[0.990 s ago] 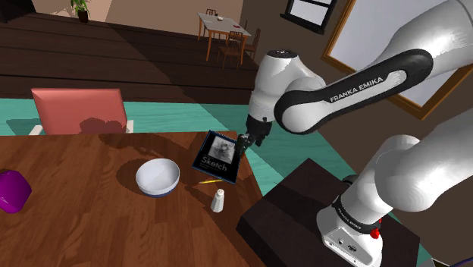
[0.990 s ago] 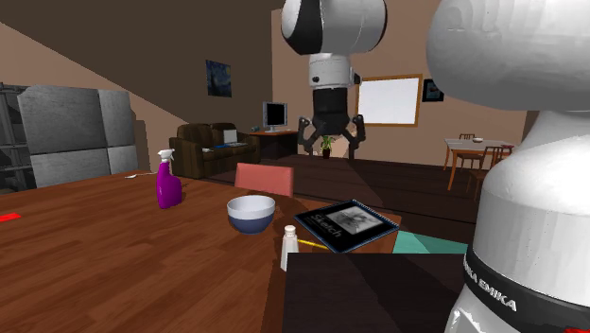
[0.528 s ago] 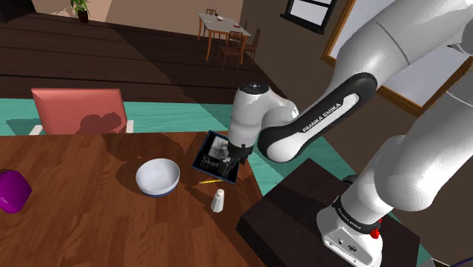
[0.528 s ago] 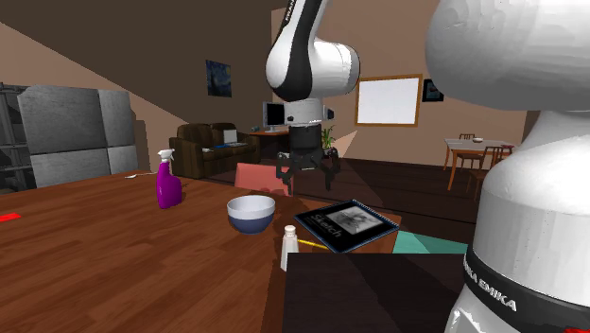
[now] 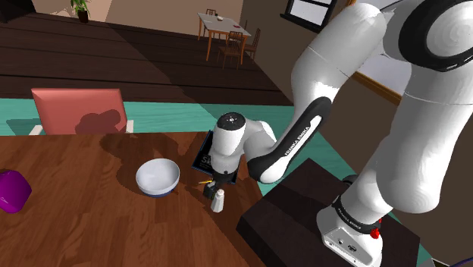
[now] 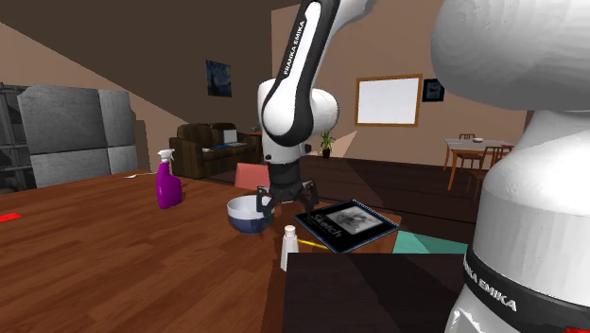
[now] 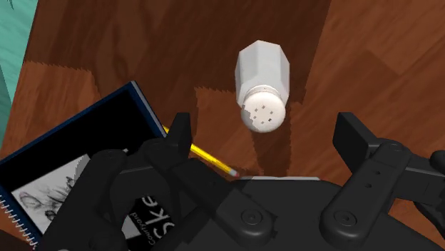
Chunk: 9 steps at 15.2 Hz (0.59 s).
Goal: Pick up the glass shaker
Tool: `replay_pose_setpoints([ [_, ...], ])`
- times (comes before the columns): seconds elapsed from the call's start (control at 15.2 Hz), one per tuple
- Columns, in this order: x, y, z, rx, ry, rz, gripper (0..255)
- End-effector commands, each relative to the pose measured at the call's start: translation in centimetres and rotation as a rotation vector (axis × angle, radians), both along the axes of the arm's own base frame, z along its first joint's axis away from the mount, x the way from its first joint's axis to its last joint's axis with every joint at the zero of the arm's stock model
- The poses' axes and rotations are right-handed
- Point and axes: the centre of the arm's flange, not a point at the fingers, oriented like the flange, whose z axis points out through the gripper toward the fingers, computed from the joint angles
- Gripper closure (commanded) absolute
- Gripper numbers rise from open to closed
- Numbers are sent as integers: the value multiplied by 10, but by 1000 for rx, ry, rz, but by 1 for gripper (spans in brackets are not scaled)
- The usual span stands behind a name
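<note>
One white faceted shaker [image 7: 262,84] stands upright, small holes dotting its cap.

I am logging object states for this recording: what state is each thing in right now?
Gripper: open, above the shaker, not touching it.
Shaker: upright on the table, not held.
Bowl: upright, empty.
Sketchbook: closed, lying flat.
Pencil: lying flat by the sketchbook.
Spray bottle: upright.
</note>
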Motion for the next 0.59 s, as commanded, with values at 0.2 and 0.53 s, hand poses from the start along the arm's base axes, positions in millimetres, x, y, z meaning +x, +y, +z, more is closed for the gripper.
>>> replay_pose_setpoints([
  [0.2,0,1,-27,-1,0,2,0],
  [0.53,0,1,-41,-1,0,2,255],
])
